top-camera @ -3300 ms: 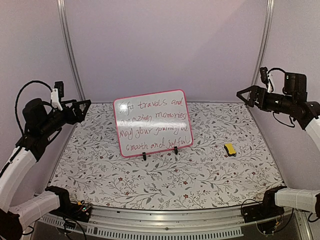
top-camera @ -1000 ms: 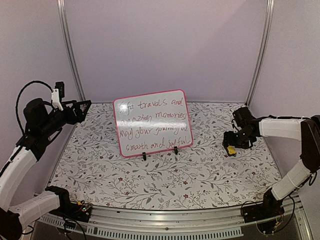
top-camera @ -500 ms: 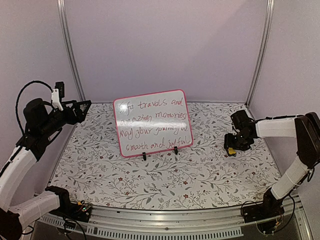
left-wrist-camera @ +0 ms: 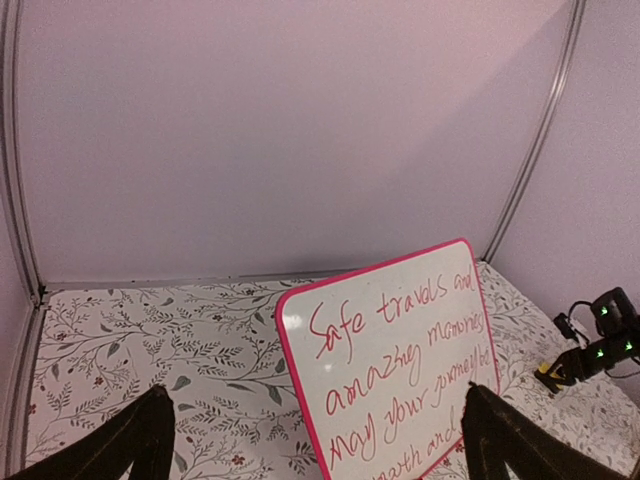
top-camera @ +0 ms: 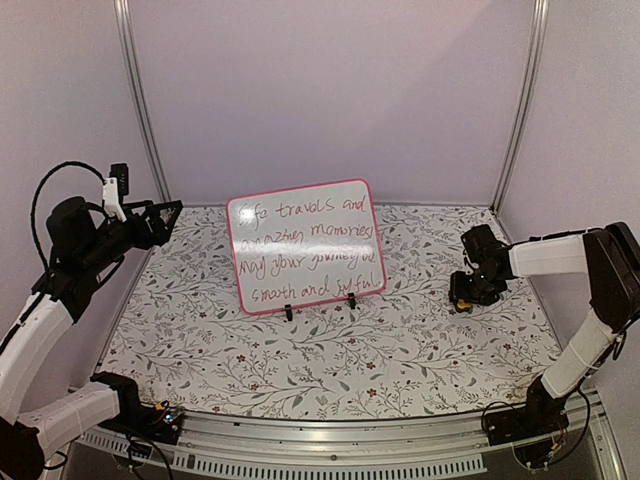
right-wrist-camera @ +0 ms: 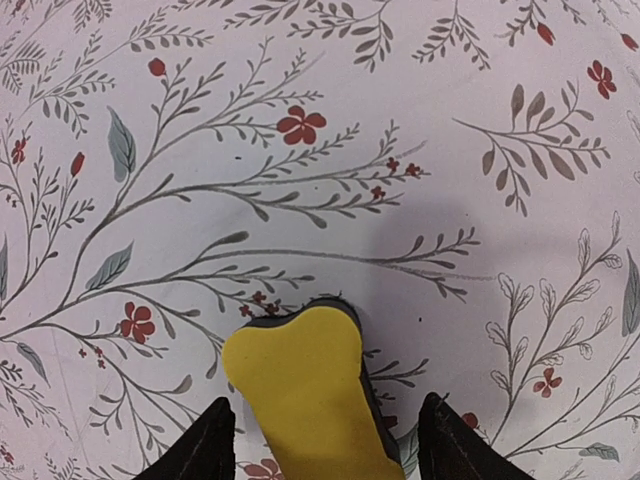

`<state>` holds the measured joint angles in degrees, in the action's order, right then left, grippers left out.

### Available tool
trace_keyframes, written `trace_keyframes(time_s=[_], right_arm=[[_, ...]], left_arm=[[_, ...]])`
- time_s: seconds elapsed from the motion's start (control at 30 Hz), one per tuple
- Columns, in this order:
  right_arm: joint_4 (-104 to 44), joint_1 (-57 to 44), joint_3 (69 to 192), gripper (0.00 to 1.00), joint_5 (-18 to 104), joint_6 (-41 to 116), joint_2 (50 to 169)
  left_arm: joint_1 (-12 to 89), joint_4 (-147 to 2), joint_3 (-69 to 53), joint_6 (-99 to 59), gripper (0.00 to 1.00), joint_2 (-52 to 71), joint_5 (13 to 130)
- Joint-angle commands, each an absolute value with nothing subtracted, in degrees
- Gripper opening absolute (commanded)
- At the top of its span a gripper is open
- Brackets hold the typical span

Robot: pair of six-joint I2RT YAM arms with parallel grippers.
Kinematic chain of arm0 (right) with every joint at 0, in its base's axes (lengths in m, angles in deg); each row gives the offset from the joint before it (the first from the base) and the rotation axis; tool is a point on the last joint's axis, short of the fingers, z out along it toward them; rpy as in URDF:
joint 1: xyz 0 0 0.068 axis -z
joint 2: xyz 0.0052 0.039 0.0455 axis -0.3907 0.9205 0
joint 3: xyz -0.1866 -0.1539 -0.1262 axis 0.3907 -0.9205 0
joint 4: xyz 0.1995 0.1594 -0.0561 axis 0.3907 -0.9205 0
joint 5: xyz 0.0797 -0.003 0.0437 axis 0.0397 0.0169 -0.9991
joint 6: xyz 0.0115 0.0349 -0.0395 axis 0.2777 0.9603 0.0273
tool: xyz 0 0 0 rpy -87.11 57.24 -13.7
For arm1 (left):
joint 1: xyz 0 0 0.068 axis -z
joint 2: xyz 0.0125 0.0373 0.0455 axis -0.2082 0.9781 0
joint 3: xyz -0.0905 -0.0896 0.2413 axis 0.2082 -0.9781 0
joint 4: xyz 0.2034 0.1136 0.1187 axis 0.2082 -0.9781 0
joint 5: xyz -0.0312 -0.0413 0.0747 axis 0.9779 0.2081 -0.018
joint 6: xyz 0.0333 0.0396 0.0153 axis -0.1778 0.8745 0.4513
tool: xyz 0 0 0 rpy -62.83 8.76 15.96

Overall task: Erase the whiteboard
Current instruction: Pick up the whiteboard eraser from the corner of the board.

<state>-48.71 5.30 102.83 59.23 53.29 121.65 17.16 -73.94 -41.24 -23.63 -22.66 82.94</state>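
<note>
Right fingers (right-wrist-camera: pixel 205 450) half open around the eraser (right-wrist-camera: pixel 300 390), not gripping; an off-centre squeeze could pop it out. Left fingers (left-wrist-camera: pixel 140 440) wide, empty.

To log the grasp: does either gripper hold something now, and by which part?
Nothing is held yet. The right gripper straddles the small yellow block eraser, gaps visible; the left gripper is open.

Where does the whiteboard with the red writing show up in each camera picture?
Top view: the whiteboard stands at the centre.
Left wrist view: lower right, its bottom edge cut off.
Right wrist view: not in it.
Shared landmark: the flowered table cover.
</note>
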Motion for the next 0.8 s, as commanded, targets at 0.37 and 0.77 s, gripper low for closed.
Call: trace_keyframes(time_s=[0.37, 0.77], right_arm=[[-47.2, 5.9, 103.5, 0.55, 58.4, 53.0, 123.5], [-47.2, 5.9, 103.9, 0.51, 59.1, 52.8, 123.5]], left_arm=[[17.7, -74.5, -40.6, -22.9, 1.00, -23.1, 82.2], [17.7, -74.5, -40.6, -22.9, 1.00, -23.1, 82.2]])
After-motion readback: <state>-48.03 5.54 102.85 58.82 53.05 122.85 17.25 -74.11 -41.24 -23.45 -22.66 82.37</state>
